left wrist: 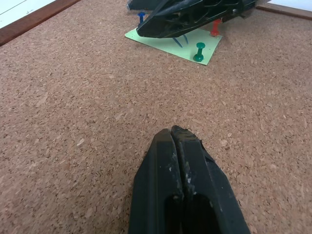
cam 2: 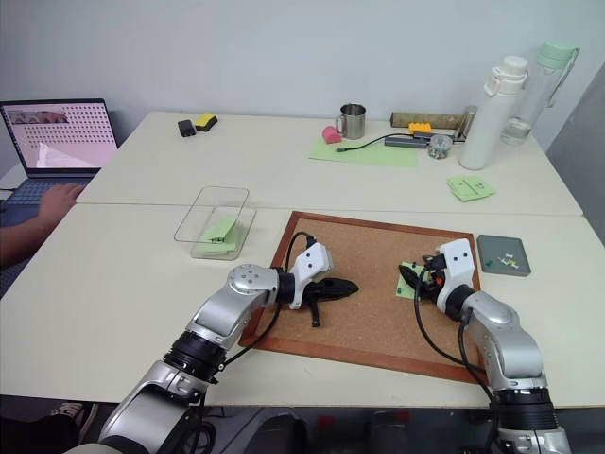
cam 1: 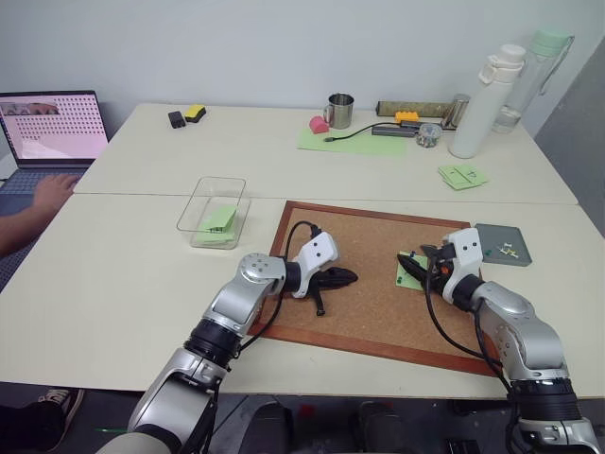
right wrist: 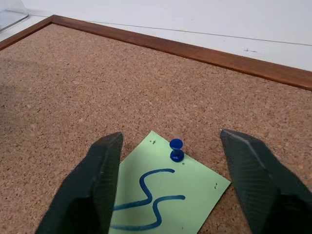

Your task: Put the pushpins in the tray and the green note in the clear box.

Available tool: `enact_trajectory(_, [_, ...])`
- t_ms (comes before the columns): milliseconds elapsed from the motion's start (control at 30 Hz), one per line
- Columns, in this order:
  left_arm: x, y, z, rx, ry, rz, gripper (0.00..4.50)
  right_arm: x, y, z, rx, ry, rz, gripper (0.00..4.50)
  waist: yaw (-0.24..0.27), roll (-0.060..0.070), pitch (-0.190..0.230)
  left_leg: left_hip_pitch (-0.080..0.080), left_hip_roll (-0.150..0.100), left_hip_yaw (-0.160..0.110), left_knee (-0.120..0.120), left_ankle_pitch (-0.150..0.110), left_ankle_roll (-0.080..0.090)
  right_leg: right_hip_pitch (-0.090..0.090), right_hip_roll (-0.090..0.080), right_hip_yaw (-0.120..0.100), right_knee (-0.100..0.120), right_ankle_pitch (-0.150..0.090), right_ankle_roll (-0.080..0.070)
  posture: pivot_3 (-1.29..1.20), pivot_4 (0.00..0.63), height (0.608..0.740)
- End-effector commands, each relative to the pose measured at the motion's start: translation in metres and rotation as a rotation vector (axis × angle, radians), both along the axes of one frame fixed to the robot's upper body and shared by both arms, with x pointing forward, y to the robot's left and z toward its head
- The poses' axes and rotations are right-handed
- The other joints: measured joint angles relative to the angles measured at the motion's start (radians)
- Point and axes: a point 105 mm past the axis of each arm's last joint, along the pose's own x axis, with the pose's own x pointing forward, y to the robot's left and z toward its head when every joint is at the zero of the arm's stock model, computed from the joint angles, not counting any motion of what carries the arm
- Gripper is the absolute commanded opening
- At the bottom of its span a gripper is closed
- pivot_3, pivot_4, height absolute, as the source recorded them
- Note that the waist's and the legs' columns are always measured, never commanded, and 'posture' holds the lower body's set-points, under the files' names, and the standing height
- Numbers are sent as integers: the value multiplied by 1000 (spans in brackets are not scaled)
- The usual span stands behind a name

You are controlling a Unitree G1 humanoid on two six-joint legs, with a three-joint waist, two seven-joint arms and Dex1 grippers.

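The green note (right wrist: 165,195), marked with a blue squiggle, lies pinned on the right part of the cork board (cam 1: 369,312). A blue pushpin (right wrist: 176,149) stands in its far corner. A red pushpin (left wrist: 215,27) and a green one (left wrist: 198,51) stand in other corners. My right gripper (right wrist: 171,137) hangs low over the note, open, with the blue pin between its fingers (right wrist: 92,185) and apart from both. My left gripper (cam 1: 348,277) rests shut and empty on the board's middle, pointing at the note. The dark grey tray (cam 1: 496,236), right of the board, holds a few pins. The clear box (cam 1: 189,213) stands left of the board.
A green note (cam 1: 219,220) lies inside the clear box. A person's hand (cam 1: 52,194) rests by a laptop (cam 1: 52,123) at the far left. At the back stand a metal mug (cam 1: 339,111), a white bottle (cam 1: 482,104), a pale green sheet (cam 1: 354,140) and a pair of green notes (cam 1: 462,176).
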Motion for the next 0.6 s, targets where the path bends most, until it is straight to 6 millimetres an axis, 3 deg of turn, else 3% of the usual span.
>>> enact_trajectory(33, [-3, 4, -10, 48, 15, 2, 0, 2, 3, 12, -10, -62, 20, 2387, 0, 0, 0, 0, 0, 0, 0, 0, 0, 0, 0, 0, 0, 0, 0, 0, 150, 740])
enact_trajectory(433, [0, 7, -11, 48, 26, 19, 0, 3, 5, 12, 19, -84, 23, 16, -1, 0, 0, 0, 0, 0, 0, 0, 0, 0, 0, 0, 0, 0, 0, 0, 150, 740])
enact_trajectory(600, [-2, 10, -14, 60, 41, 16, 0, -3, 13, 26, 70, -139, 66, 16, -2, 0, 0, 0, 0, 0, 0, 0, 0, 0, 0, 0, 0, 0, 0, 0, 150, 740])
